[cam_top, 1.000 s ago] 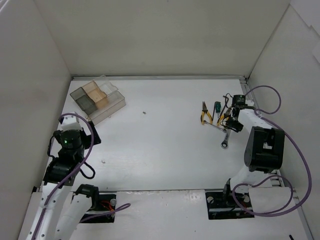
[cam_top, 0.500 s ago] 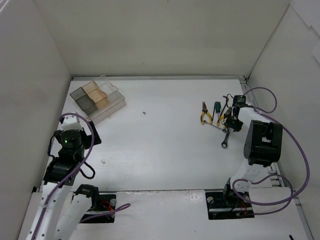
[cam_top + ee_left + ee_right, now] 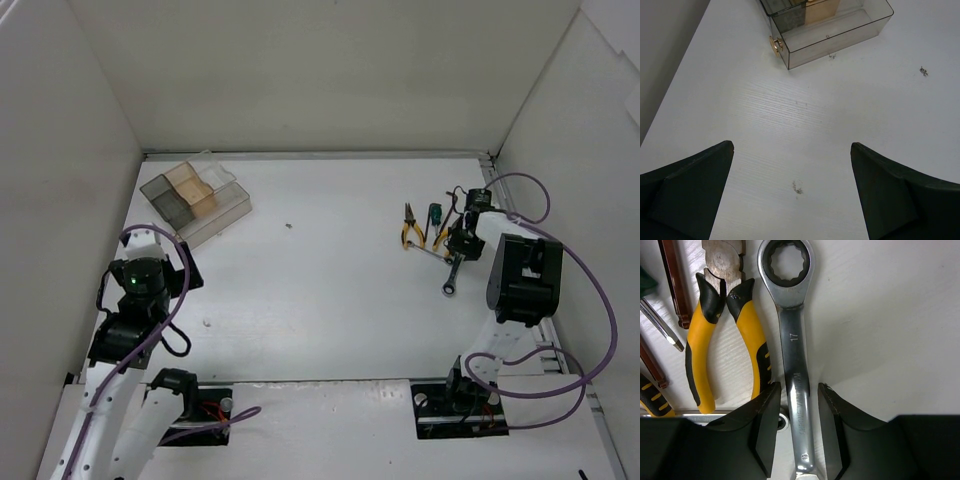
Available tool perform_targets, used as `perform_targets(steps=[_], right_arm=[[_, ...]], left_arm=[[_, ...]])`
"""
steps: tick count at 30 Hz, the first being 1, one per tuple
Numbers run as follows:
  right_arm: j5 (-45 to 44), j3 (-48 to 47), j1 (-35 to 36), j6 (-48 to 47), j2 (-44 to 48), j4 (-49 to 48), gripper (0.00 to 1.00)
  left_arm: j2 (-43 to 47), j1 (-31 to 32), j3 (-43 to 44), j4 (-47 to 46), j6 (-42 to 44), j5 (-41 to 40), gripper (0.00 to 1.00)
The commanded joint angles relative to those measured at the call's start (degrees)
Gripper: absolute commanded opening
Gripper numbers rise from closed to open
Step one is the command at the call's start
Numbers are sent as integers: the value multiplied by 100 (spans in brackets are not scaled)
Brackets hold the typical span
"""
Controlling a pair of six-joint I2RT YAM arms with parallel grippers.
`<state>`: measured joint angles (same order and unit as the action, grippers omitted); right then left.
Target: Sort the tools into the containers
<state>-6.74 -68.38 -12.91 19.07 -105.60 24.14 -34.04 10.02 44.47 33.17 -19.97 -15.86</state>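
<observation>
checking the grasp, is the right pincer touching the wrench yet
Apart. The right wrist view shows the right pincer straddling the wrench shaft, white table visible on both sides.

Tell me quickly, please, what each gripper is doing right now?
Left gripper: open, holding nothing.
Right gripper: fingers either side of the silver wrench on the table; a firm grip cannot be told.

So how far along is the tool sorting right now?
Nothing looks sorted yet: the organiser tray appears to hold no tools. The right gripper has its fingers around the silver wrench, which lies on the table. The yellow-handled pliers and other tools remain. The left gripper is open, idle.
</observation>
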Motion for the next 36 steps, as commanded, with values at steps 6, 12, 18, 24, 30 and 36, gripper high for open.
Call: perform_targets(steps=[6, 12, 18, 24, 30, 36], right_arm=[[-11, 61, -36, 9, 92, -32, 33], [15, 158, -54, -17, 145, -23, 34], [15, 97, -45, -52, 110, 12, 12], [33, 158, -37, -132, 232, 3, 0], [-187, 281, -36, -105, 812, -59, 0], [-249, 413, -45, -123, 1305, -120, 0]], left_arm=[[-76, 17, 326, -170, 89, -40, 100], [-76, 17, 326, -162, 89, -49, 100], [-76, 17, 334, -162, 81, -49, 100], [-85, 17, 343, -161, 98, -32, 100], [-77, 17, 343, -196, 133, 126, 99], [-67, 17, 334, -241, 169, 302, 96]])
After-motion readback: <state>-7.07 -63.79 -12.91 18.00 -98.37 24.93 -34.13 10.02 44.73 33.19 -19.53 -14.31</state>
